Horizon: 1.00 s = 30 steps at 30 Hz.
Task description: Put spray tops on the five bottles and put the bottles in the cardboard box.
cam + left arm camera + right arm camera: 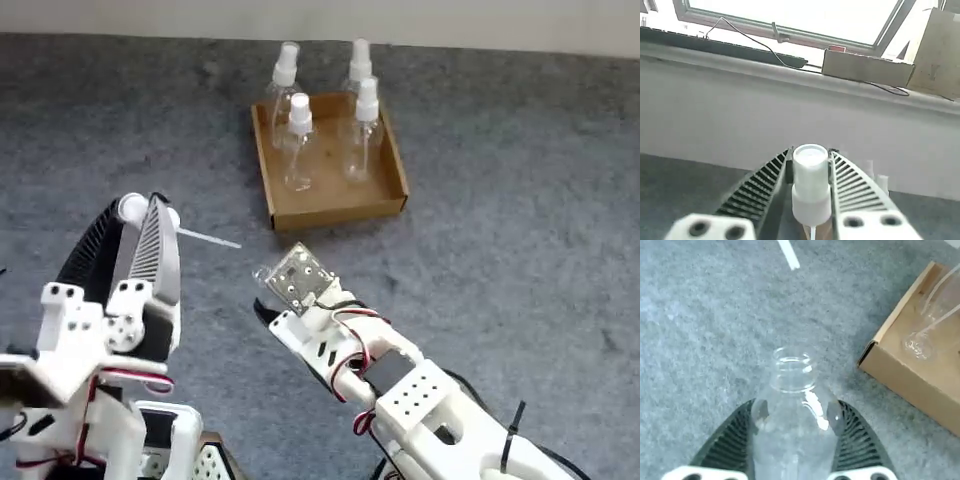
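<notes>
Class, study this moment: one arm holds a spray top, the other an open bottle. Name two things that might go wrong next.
1. The spray top's thin tube may miss the bottle's narrow neck and bend.
2. The right gripper grips the smooth bottle by its sides, so pressing the top on might make it slip.

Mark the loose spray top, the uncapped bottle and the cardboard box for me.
spray top (810,172), left wrist view, its white head.
uncapped bottle (792,407), right wrist view, its clear shoulder below the neck.
cardboard box (340,213), high view, its near wall.
</notes>
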### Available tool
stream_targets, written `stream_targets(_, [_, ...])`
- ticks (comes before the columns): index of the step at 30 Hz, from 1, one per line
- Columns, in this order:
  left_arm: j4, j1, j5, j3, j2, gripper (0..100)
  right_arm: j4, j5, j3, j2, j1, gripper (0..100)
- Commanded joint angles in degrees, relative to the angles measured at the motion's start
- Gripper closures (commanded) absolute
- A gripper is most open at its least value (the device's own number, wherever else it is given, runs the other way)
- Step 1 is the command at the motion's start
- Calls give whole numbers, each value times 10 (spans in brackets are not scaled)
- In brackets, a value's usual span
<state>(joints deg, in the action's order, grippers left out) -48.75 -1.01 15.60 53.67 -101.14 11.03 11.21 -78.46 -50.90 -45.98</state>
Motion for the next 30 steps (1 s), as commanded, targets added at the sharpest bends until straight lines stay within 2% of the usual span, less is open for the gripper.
stream_targets(1, [15, 7, 11, 29, -6, 996, -14, -3, 8, -12, -7, 995])
stream_targets(7, [17, 81, 9, 62, -6, 996, -14, -3, 8, -13, -7, 995])
stream_targets(25, [4, 87, 9, 82, -10, 996, -14, -4, 7, -17, -4, 995])
stream_targets(30, [3, 124, 8, 95, -10, 996, -14, -4, 8, -18, -5, 995])
